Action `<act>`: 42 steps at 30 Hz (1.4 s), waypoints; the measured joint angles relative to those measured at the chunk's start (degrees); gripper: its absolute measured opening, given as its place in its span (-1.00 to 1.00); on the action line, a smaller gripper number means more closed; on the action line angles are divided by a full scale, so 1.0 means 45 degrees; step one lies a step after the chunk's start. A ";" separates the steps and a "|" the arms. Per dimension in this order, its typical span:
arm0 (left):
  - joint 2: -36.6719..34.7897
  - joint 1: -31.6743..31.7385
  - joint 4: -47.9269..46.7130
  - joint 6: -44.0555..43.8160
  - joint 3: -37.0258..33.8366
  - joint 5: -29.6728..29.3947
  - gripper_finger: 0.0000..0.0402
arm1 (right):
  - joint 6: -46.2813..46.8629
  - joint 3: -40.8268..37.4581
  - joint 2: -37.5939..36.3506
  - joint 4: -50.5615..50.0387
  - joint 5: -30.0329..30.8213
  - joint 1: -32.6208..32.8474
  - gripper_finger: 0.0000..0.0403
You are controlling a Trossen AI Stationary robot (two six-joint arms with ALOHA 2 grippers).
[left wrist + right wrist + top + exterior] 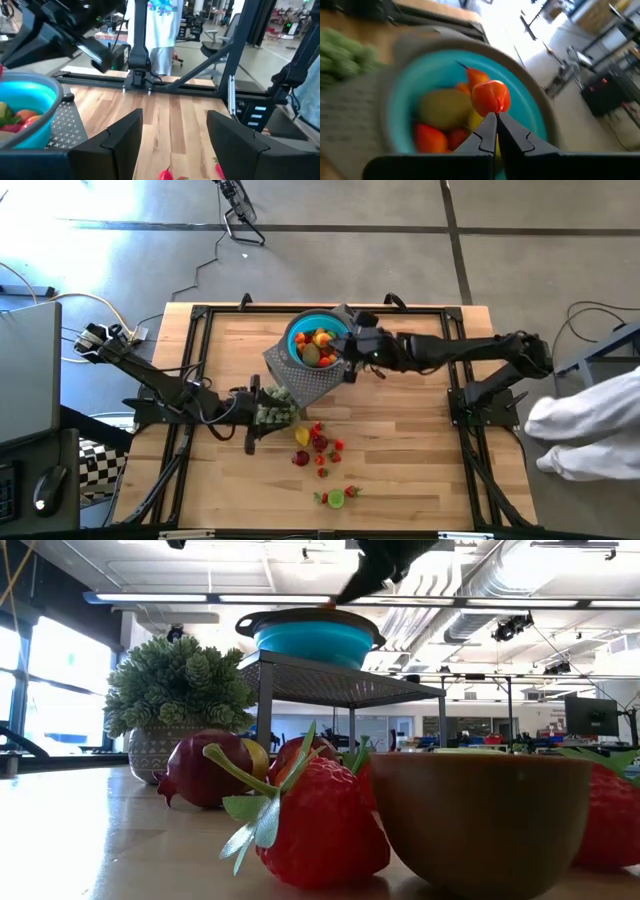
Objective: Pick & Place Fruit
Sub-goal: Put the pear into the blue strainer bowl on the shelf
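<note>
The right end effector (496, 116), fingers together, hangs over the fruit-filled blue bowl (300, 332); the left end effector (172, 131) gapes empty.

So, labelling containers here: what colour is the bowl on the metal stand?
Turquoise blue bowl with a dark rim, clearest in the low view.

Blue bowl (300, 340) on a grey perforated rack (308, 382), full of red, orange, yellow and brownish-green fruit (318, 346). Pale striped wood tabletop (420, 460) framed in black. Red, yellow, lime pieces (322, 452) near the front edge; green plant (276, 406).
</note>
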 joint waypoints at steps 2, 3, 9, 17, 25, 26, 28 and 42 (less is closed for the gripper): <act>0.0000 0.0000 -0.0101 -0.0002 0.0000 -0.0020 0.09 | 0.0007 0.0048 -0.0017 -0.0344 -0.0004 -0.0412 -0.99; 0.0000 0.0004 -0.0121 -0.0002 0.0000 -0.0021 0.09 | 0.0018 0.0048 -0.0017 -0.0603 -0.0005 -0.0608 -0.99; 0.0000 0.0005 -0.0107 -0.0002 0.0000 -0.0078 0.09 | 0.0032 0.0038 -0.0012 -0.1811 -0.0200 -0.1399 -0.99; 0.0000 0.0007 -0.0235 -0.0002 0.0000 -0.0695 0.09 | 0.0037 0.0038 -0.0012 -0.1894 -0.0198 -0.1500 -0.94; 0.0000 0.0005 -0.0316 -0.0051 0.0000 -0.0720 0.09 | 0.0022 0.0034 -0.0012 -0.1891 -0.0111 -0.1317 -0.56; 0.0000 0.0005 -0.0322 -0.0051 0.0000 -0.0720 0.09 | 0.0024 0.0032 -0.0040 -0.1874 -0.0106 -0.1203 -0.52; 0.0000 0.0005 -0.0327 -0.0051 0.0000 -0.0720 0.09 | 0.0029 -0.0005 -0.0367 -0.1916 -0.0153 -0.0955 -0.50; 0.0047 0.0005 -0.0389 -0.0051 0.0000 -0.0715 0.09 | 0.1008 0.0019 -0.2790 -0.2941 -0.0837 0.1859 -0.98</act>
